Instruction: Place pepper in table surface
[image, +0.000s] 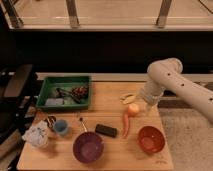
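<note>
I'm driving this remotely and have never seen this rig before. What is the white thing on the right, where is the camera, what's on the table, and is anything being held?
The white jointed tube is the robot's one arm, reaching in from the right. Its tip is the end effector, which hangs well above the right side of the table surface, near a round yellow-orange fruit.

There is one camera view. It looks down on the table from above its near edge.

On the wood lie the pepper, below the fruit, and a banana above it. There is also an orange bowl, a purple bowl, a small black object, a blue cup and a white crumpled thing. A green tray at the left holds odds and ends.

The pepper lies on the table, not held.
</note>
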